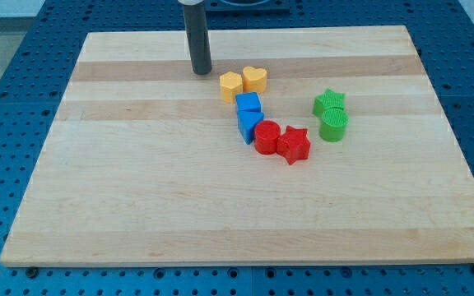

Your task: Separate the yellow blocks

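Two yellow blocks sit side by side and touching near the board's top middle: a yellow hexagon-like block (231, 84) on the left and a yellow heart block (255, 79) on the right. My tip (202, 71) rests on the board just to the left of and slightly above the yellow hexagon, a small gap apart from it. The dark rod rises from the tip out of the view's top.
Just below the yellow pair are two blue blocks (248, 104) (250, 126), then a red cylinder (267, 137) and a red star (294, 145). A green star (330, 103) and green cylinder (333, 126) sit to the right. The wooden board (138, 189) lies on a blue perforated table.
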You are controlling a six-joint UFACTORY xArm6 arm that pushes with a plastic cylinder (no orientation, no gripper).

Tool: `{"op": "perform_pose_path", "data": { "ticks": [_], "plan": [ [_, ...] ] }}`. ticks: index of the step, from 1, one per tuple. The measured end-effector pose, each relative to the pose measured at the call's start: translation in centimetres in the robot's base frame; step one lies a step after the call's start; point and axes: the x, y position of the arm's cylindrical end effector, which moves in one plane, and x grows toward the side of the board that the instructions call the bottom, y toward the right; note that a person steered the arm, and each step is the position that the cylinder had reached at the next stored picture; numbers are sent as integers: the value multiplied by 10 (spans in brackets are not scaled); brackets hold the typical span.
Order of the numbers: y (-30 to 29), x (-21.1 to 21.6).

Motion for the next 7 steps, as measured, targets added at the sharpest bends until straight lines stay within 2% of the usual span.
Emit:
{"op": "perform_pose_path", "data": {
  "ticks": [1,2,4,5,7],
  "plan": [
    [20,4],
    [28,30],
    [33,54],
    [37,55],
    [50,26]
  ]
}}
